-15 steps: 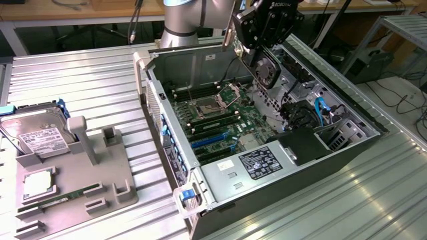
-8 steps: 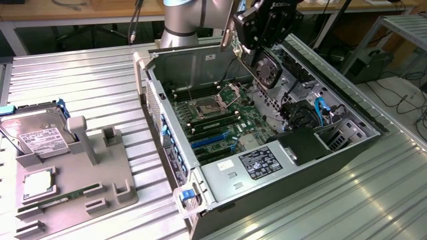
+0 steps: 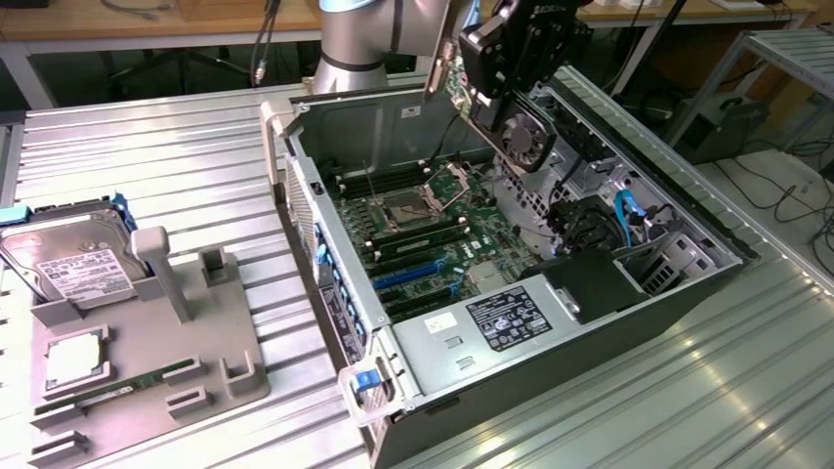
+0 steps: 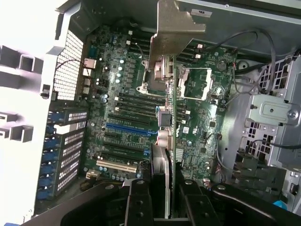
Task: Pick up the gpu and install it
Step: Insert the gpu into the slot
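Your pincer [image 3: 506, 68] is clamped on the gpu [image 3: 524, 137], one finger on each face. It holds the card in the air above the open case [image 3: 303, 210], over the end of the case nearest the arm's base. In the wrist view the card hangs edge-on from the pincer [image 4: 164, 200], with its silver bracket [image 4: 176, 28] at the far end, above the CPU-socket part of the motherboard [image 3: 431, 234]. The gpu's lower edge is clear of the board and touches nothing. The blue slot [image 4: 129, 128] lies to one side of the card's line, not under it. Inside the case, open room runs across the board between the perforated rear wall and the metal drive cage [image 4: 273, 113], and loose cables cross near the cage. Outside the case, toward the exterior view's left, the grey fixture [image 3: 195, 332] on the ribbed surface [image 3: 170, 156] carries the hard drive [image 3: 72, 259] and the memory stick [image 3: 124, 383], well apart from the gpu.
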`<move>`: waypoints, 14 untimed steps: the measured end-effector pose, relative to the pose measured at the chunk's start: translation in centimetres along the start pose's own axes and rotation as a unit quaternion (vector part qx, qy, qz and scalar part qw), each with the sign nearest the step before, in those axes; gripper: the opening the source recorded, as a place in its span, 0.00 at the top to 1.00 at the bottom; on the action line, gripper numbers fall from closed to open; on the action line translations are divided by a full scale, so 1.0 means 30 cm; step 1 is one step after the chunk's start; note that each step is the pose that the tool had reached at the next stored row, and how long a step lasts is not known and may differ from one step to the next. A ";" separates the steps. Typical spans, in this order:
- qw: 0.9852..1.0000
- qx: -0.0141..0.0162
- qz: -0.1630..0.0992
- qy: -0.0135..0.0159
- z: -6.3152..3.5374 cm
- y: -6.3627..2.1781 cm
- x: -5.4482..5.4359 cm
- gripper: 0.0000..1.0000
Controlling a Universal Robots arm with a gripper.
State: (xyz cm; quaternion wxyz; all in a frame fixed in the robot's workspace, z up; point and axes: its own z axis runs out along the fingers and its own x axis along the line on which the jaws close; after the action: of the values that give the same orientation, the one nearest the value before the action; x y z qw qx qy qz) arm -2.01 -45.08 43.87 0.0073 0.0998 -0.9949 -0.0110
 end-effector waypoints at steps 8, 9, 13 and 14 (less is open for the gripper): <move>1.000 0.000 -0.031 0.001 0.000 0.000 0.000 0.72; 0.999 0.000 -0.035 0.001 0.000 0.000 0.000 0.72; 0.999 0.000 -0.052 0.001 0.000 0.000 0.000 0.72; 0.998 0.000 -0.056 0.001 0.000 0.000 0.000 0.72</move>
State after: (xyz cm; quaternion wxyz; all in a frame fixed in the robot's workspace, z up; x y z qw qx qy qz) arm -2.01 -45.09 43.87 0.0079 0.1558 -0.9877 -0.0110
